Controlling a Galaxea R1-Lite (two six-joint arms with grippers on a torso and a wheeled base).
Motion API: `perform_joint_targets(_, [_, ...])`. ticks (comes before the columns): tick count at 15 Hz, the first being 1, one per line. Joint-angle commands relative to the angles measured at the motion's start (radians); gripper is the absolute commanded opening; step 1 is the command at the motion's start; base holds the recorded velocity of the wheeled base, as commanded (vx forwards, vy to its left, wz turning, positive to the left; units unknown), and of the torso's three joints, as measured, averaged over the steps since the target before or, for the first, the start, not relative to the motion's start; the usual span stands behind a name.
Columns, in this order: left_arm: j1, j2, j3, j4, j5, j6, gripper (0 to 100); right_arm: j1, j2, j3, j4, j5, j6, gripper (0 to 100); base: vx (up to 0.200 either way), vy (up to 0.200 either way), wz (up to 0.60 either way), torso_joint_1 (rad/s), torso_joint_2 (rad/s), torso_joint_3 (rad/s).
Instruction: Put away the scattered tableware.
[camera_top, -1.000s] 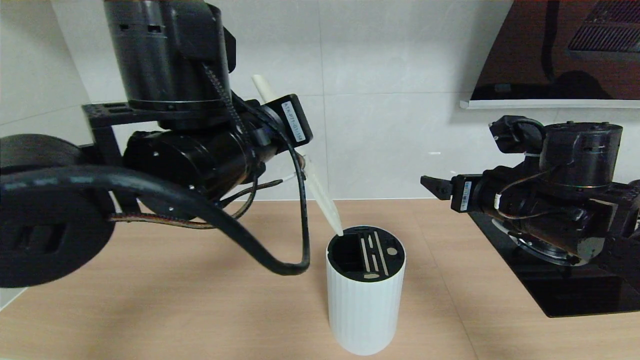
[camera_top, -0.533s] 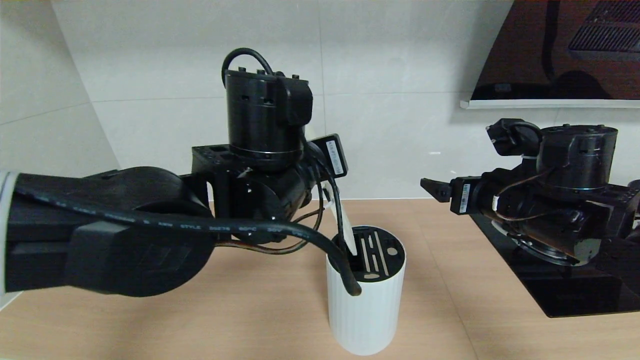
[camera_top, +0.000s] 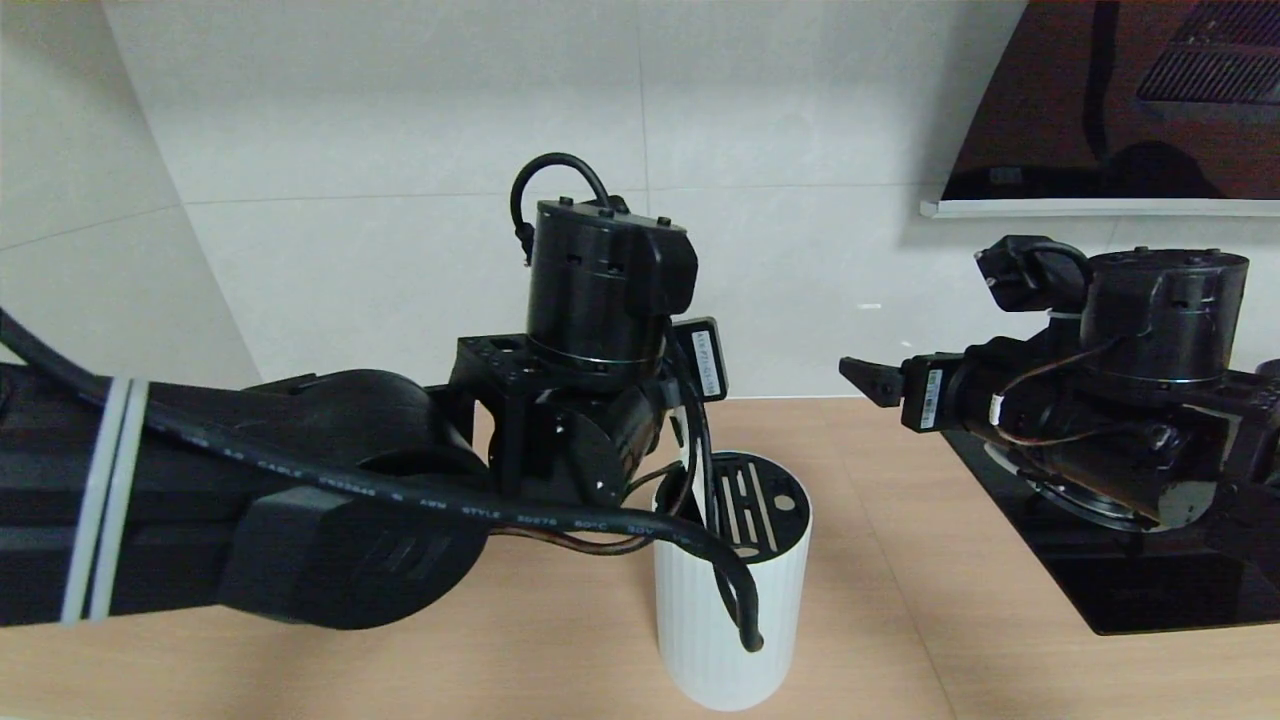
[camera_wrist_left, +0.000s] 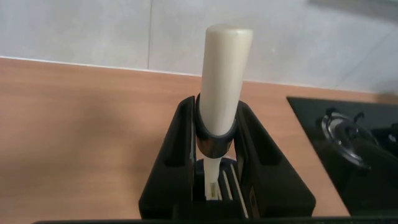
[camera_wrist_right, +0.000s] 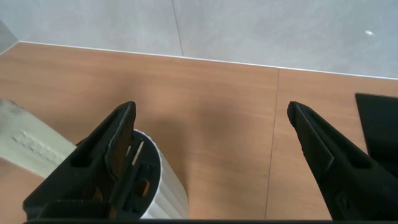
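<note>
Left pincer (camera_wrist_left: 215, 121) lower, cream-handled knife (camera_wrist_left: 225, 68) deeper in holder (camera_top: 730, 620), blade (camera_wrist_left: 211, 178) half-hidden.

Bright, diffuse light fills the scene. The cream-handled utensil (camera_wrist_left: 224, 81) clamped in the left gripper (camera_wrist_left: 214, 132) carries a soft sheen down its round shaft. Below that gripper, the white ribbed cylindrical holder (camera_top: 780, 600) is evenly lit, and its slotted top is dark. Above the right gripper (camera_wrist_right: 211, 115) the glossy dark range-hood panel (camera_top: 1130, 100) mirrors dim shapes. Beneath that gripper the black glass cooktop (camera_top: 1150, 590) gleams faintly. Behind both, the pale wall tiles (camera_top: 400, 120) are unevenly lit.
</note>
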Motion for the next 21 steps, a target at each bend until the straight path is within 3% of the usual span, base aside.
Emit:
perform_joint_targets(1, [-0.012,0.015,0.001,0.028,0.002,-0.001,0,0.004,-0.004,0.002,0.0,0.0,-0.001,100,0.0,0.0,0.0,0.0,0.0,0.0])
perform_joint_targets(2, [-0.019,0.024,0.001,0.062,0.003,-0.002,0,0.013,-0.003,0.003,0.0,-0.001,-0.001,100,0.0,0.0,0.0,0.0,0.0,0.0])
perform_joint_targets(8, [-0.063,0.087,-0.001,0.059,0.017,-0.008,0,0.014,-0.004,0.009,0.0,-0.001,-0.004,100,0.0,0.0,0.0,0.0,0.0,0.0])
perform_joint_targets(21, [-0.078,0.184,0.001,0.059,0.045,-0.016,0,0.036,0.002,0.026,-0.003,-0.005,-0.014,100,0.0,0.0,0.0,0.0,0.0,0.0])
